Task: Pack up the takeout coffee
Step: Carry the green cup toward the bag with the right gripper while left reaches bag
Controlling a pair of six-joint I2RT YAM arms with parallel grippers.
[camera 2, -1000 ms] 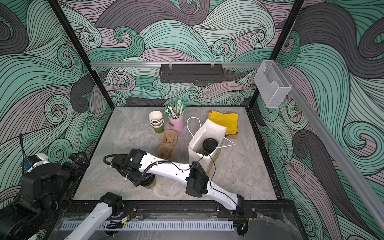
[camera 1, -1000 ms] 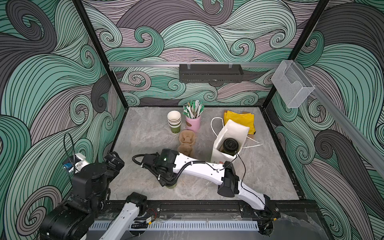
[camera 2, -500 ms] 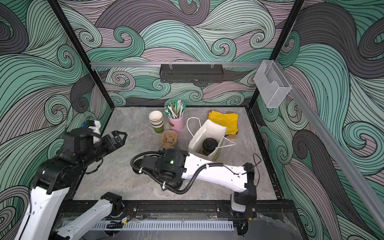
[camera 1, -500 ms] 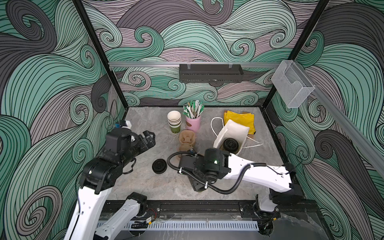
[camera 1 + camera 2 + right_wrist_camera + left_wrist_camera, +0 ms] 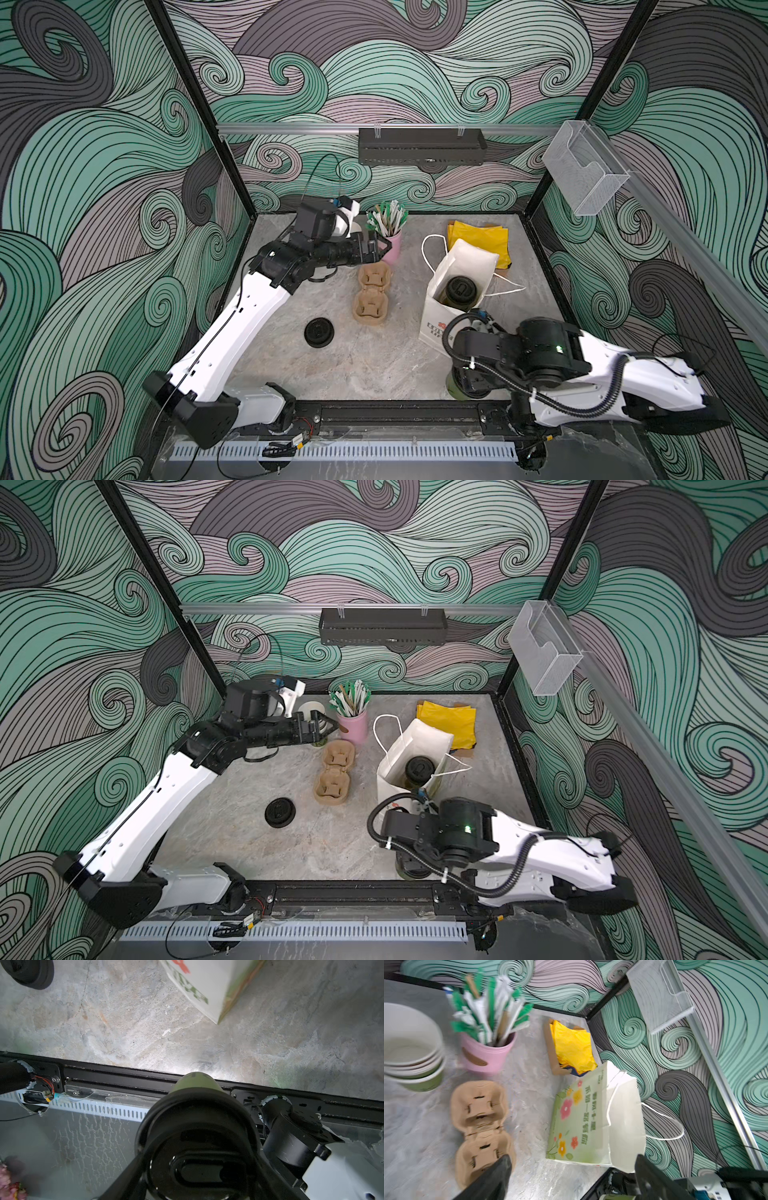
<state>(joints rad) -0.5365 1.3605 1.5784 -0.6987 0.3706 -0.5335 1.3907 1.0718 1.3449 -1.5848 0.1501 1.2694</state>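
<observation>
One takeout coffee, an olive-green cup with a black sip lid, sits between the fingers of my right gripper, which is shut on it. In both top views that cup is at the table's front edge, under the right wrist. A second lidded cup stands inside the white paper bag. My left gripper is open and empty at the back, beside a stack of lidless green cups.
A loose black lid lies front-left of centre. One brown two-cup pulp carrier lies mid-table. A pink cup of straws and yellow napkins are at the back.
My right gripper has carried the lidded cup from the front left across to the front right. My left arm has unfolded and reached to the back, by the cup stack.
</observation>
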